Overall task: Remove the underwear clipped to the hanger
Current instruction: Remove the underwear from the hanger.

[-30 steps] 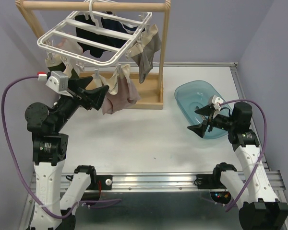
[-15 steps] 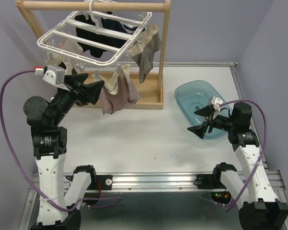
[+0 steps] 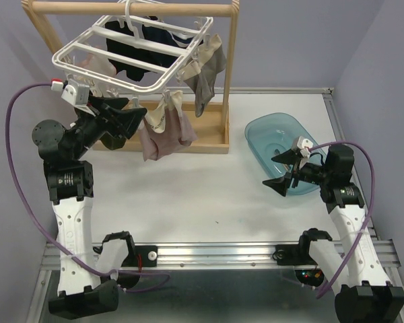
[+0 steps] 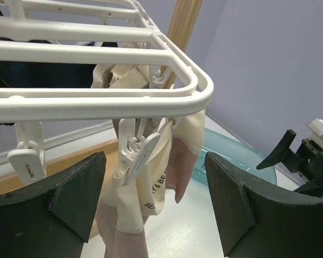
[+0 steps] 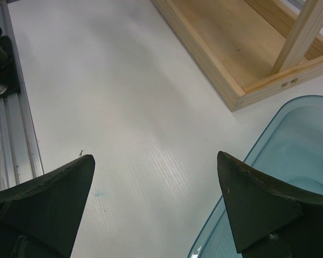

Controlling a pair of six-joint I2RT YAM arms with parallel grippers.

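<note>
Toward the hanger's near right corner the left end effector has moved. Its fingers are spread, pinching nothing, and they frame the cream-and-pink underwear hanging from a clip there. For a clean pull, I judge it should close on the cloth just below the clip and draw straight down, so the hanger does not swing. More underwear hangs farther back. Right end effector hovers spread over the table by the basin.

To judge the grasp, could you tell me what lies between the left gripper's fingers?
Left wrist view: a white clip pinching cream and pink underwear, below the hanger.
</note>
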